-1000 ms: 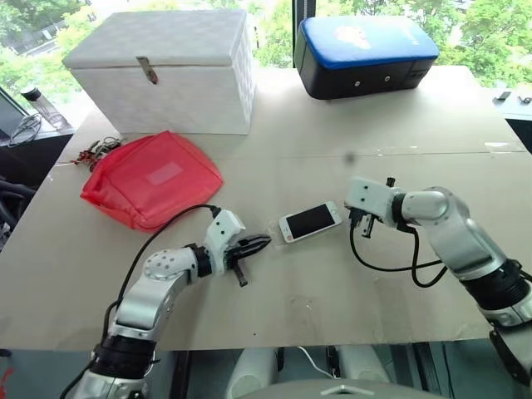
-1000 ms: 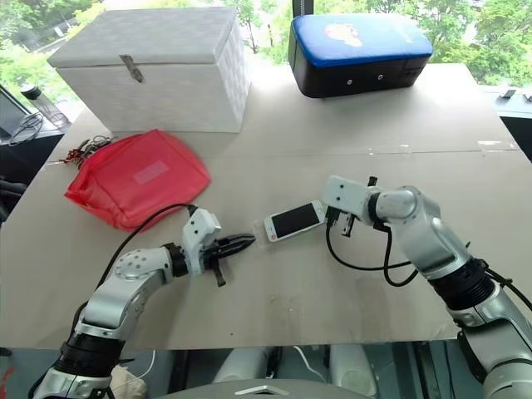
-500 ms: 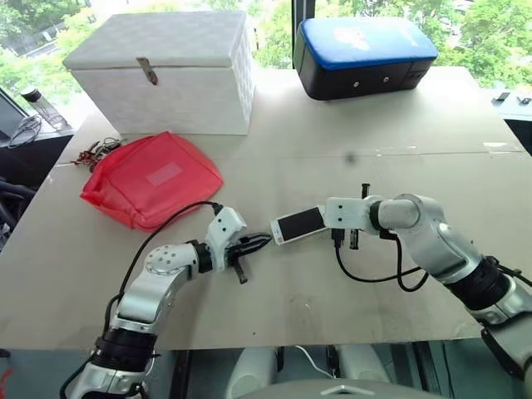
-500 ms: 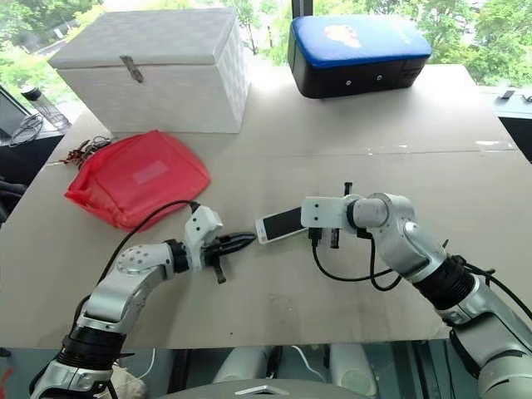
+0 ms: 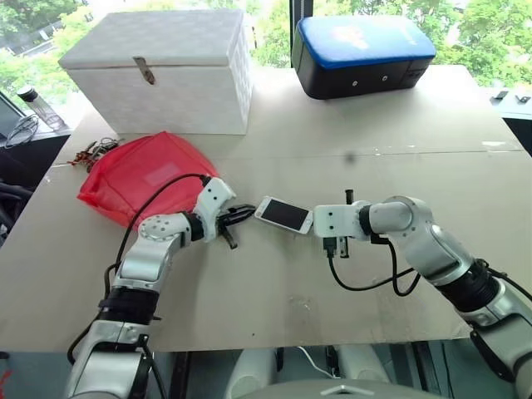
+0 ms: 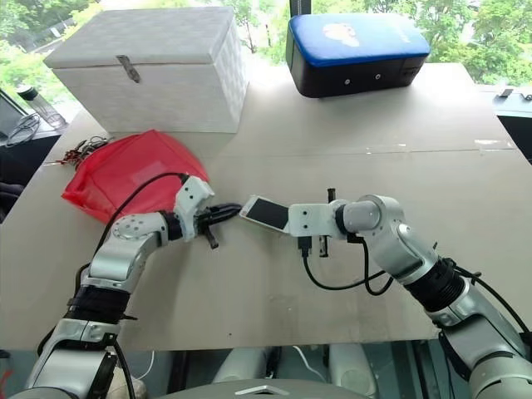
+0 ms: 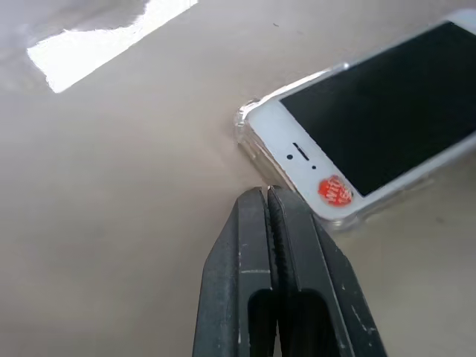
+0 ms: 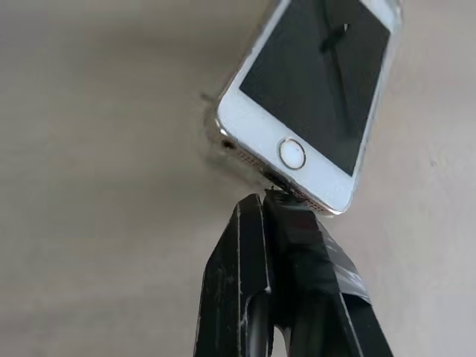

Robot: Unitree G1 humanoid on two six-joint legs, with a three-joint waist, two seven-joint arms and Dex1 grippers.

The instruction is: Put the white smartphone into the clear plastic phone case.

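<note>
Lying screen-up on the table point(image 5: 465, 174) inside the clear plastic phone case point(image 7: 249, 128), the white smartphone point(image 5: 283, 214) sits pinned between the clenched left gripper point(image 5: 245, 211) and clenched right gripper point(image 8: 266, 198), each holding nothing, apparently pressing opposite ends to seat it.

Glossy glass-fronted white smartphone point(image 7: 357, 141), clear plastic phone case point(image 7: 249, 141), matt table point(image 5: 274, 283)

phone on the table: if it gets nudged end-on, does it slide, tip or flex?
The white smartphone lies flat, screen up, so it would likely slide or swivel, not tip. It looks rigid, so flex is unlikely. The clear plastic phone case rims its corner; smooth plastic on the smooth table probably slips easily.
</note>
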